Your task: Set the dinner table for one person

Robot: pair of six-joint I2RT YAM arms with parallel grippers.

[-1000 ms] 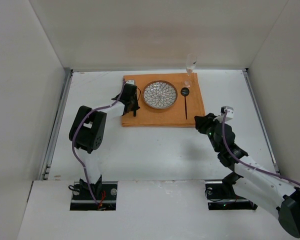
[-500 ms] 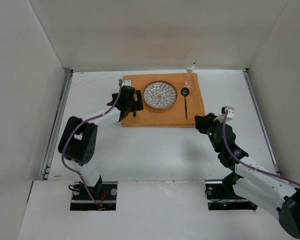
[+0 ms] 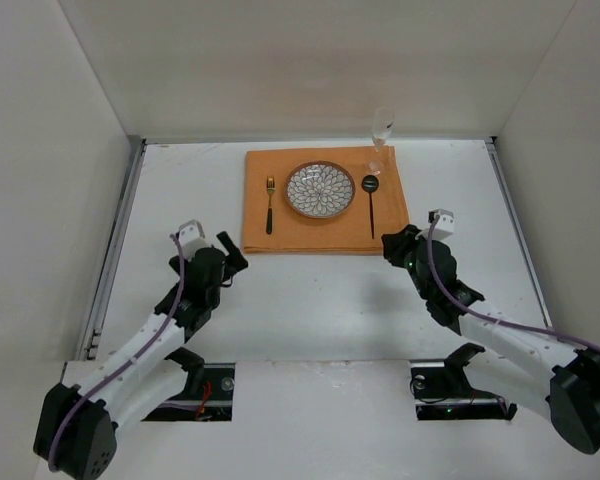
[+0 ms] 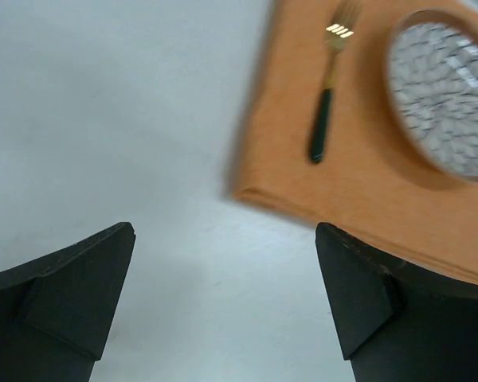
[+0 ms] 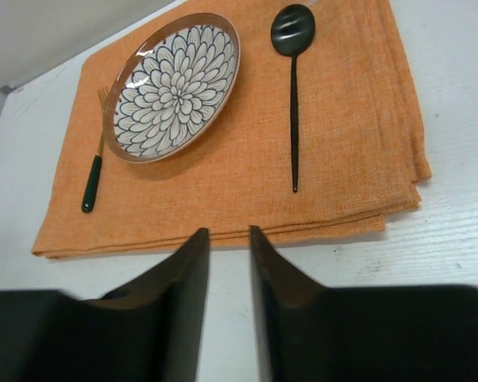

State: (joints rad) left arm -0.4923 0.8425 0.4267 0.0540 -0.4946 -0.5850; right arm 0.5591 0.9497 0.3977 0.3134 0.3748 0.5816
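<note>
With the fork [image 3: 270, 205] now left on the orange cloth [image 3: 325, 236] beside the plate [image 3: 320, 189] near the bench's [image 3: 310, 295] far edge, the left gripper [image 4: 225, 231] has retreated, jaws spread and empty, the right gripper [image 5: 229, 235] jaws barely apart, so the setting looks complete.

The top external camera is looking down from above the near edge of the dinner table [image 3: 310, 300], covering all of it. The left wrist camera is closely facing the near-left corner of the orange cloth [image 4: 366, 183]. The right wrist camera is looking low across its near edge. All three are sharing fork [image 3: 270, 205] and plate [image 3: 320, 190].
</note>
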